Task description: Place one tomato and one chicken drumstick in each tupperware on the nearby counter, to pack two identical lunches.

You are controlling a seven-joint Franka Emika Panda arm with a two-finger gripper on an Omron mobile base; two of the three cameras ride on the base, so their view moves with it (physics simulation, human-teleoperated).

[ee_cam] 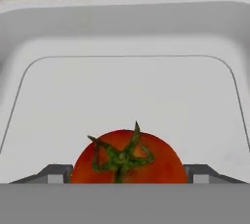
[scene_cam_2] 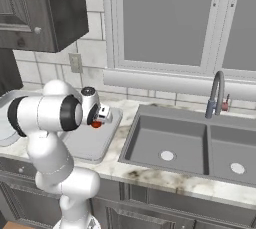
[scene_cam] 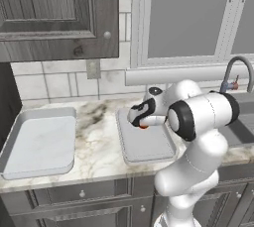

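On the left of the counter [scene_cam: 99, 144], a wide grey tupperware [scene_cam: 39, 144] is lying with its floor bare, under a dark wall cabinet [scene_cam: 54, 13]. Just to its right, with a strip of veined marble between them, a second tupperware [scene_cam: 146, 144] is sitting in front of the white tiled wall, and the white arm is reaching over it from the near side. The gripper [scene_cam: 144, 124] is hanging over the far part of this second container, and a red tomato [scene_cam: 143, 126] is peeking out beneath the hand. In the hand view, the tomato [ee_cam: 128, 157], with its green stem facing the camera, is sitting between the two dark fingertips [ee_cam: 51, 173], one pressing close at each side, so the gripper is clasping the tomato above the container's pale floor [ee_cam: 127, 96]; whether the fruit is touching that floor I cannot tell. In the right base view the tomato [scene_cam_2: 95, 124] is showing as a small red spot under the gripper [scene_cam_2: 97, 122], over the tray's far half. Further right, a double grey sink [scene_cam_2: 190, 148] is lying sunk into the counter, and a curved faucet [scene_cam_2: 216, 93] is rising behind it, below a grey window [scene_cam_2: 165, 18].
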